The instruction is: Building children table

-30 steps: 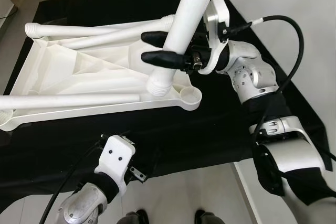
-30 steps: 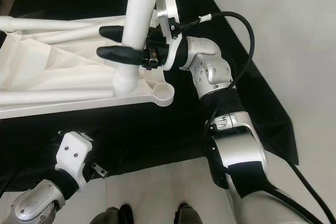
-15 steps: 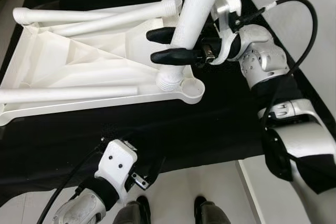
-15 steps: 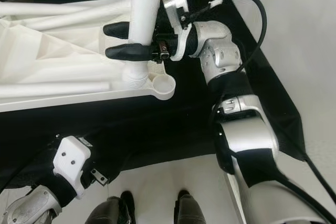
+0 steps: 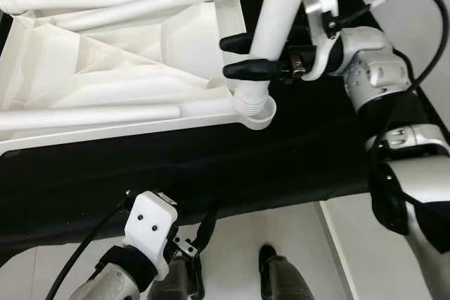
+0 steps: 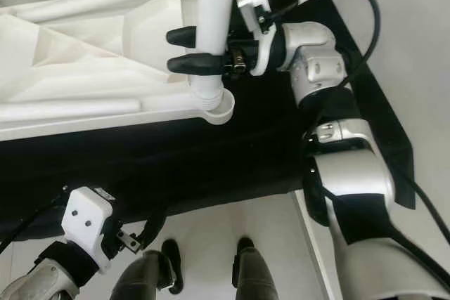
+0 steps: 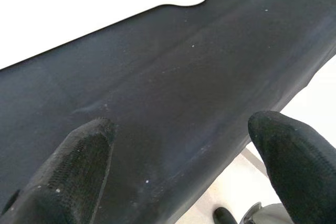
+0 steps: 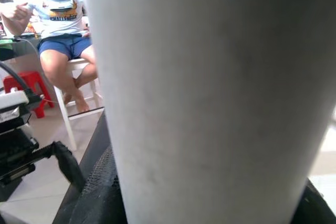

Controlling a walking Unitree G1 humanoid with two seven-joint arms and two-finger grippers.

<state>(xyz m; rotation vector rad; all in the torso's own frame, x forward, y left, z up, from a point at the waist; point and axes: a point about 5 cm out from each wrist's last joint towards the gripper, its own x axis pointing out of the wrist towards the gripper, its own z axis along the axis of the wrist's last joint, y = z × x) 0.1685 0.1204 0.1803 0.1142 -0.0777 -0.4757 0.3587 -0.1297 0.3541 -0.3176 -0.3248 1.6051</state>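
Observation:
A white plastic tabletop (image 5: pixel 119 68) lies upside down on a black cloth (image 5: pixel 211 166). My right gripper (image 5: pixel 237 56) is shut on a white table leg (image 5: pixel 280 12), held upright. The leg's ribbed lower end (image 5: pixel 247 98) sits at the round socket (image 5: pixel 261 114) on the tabletop's near right corner. Other white legs (image 5: pixel 126 5) lie across the tabletop. My left gripper (image 7: pixel 184 166) stands open above the black cloth near its front edge, holding nothing. The leg (image 8: pixel 210 98) is close up in the right wrist view.
A person (image 8: pixel 60 19) sits on a white chair beyond the cloth, beside a red stool (image 8: pixel 21 85). Pale floor (image 5: pixel 281 237) lies in front of the cloth, with my feet (image 6: pixel 242 258) on it. The cloth's right edge meets a light floor (image 6: pixel 415 54).
The right gripper has carried the leg down and to the right, from near the corner socket to the socket itself. The camera has shifted too. The left arm has sunk a little.

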